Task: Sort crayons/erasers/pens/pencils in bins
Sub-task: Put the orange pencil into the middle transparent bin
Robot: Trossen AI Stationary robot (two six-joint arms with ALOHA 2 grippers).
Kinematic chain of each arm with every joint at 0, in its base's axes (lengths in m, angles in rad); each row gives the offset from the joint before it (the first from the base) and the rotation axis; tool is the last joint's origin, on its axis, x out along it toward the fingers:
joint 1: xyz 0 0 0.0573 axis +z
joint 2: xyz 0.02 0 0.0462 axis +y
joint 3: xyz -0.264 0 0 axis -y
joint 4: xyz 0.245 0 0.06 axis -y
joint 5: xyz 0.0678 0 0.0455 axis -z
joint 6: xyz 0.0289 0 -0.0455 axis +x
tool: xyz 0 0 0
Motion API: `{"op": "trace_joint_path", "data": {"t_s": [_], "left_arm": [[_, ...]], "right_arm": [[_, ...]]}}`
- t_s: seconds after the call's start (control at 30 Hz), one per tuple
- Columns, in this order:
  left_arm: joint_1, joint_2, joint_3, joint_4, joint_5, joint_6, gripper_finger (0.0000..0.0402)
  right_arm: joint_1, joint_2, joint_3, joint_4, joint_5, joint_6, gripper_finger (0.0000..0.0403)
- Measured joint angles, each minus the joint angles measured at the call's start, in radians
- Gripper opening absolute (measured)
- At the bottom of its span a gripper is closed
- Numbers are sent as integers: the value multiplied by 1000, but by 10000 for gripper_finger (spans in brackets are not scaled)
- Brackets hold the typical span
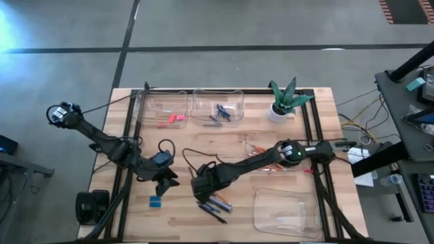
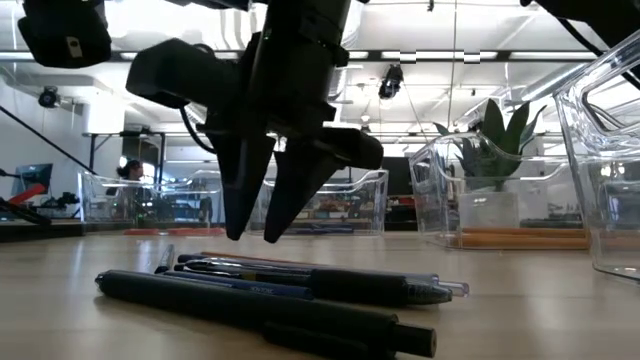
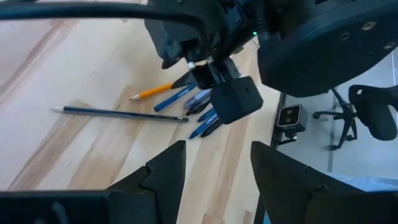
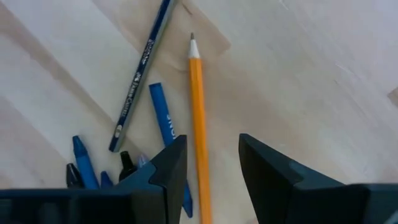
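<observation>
Left gripper: my left gripper (image 1: 163, 181) hangs well above the wooden tabletop (image 1: 271, 166), just left of the loose pile of sticks; its jaws stand apart with nothing between them.

Blue eraser: a small flat blue eraser block (image 1: 155, 200) lies on the tabletop near the left gripper, on the side away from the far bins.

Far-left bin: the clear shallow plastic tray (image 1: 146, 108) at the far left edge, well beyond the pile, holds the bright pink erasers (image 1: 173, 119).

Far-middle bin: the next clear tray (image 1: 234, 102), beyond the pile, holds a few short blue crayons (image 1: 220, 113).

Pile: a long orange pencil (image 4: 199, 118), a short blue crayon (image 4: 165, 134), a thin dark blue-grey pencil-like stick (image 4: 140, 68) and the dark pens (image 2: 260, 300) lie together at the near middle of the tabletop.

Right gripper: my right gripper (image 4: 208, 165) hovers right over the pile, fingertips just above it in the low view; jaws are narrowly parted and empty, straddling the orange pencil.

Near-right bin: a clear tray (image 1: 285, 210) sits right of the pile; I see nothing in it.

Plant: a small green potted plant (image 1: 285, 100) stands at the far right, well away from the pile.

Step in hand: I judge this the pick of the orange pencil.

Next move: it calls for lowering straight down, closing on that pencil alone without catching the blue crayon beside it.
</observation>
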Motion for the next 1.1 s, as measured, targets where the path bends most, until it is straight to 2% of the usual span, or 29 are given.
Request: {"op": "trace_joint_path", "data": {"t_s": [0.63, 0.83, 1.1], "left_arm": [[0, -1, 0, -14, 1, 0, 168], [1, -1, 0, -20, 1, 0, 168], [1, -1, 0, -19, -1, 0, 168]], "right_arm": [[9, 25, -26, 3, -14, 14, 121], [9, 21, -60, 9, -5, -2, 90], [8, 20, -91, 13, -1, -50, 20]]}}
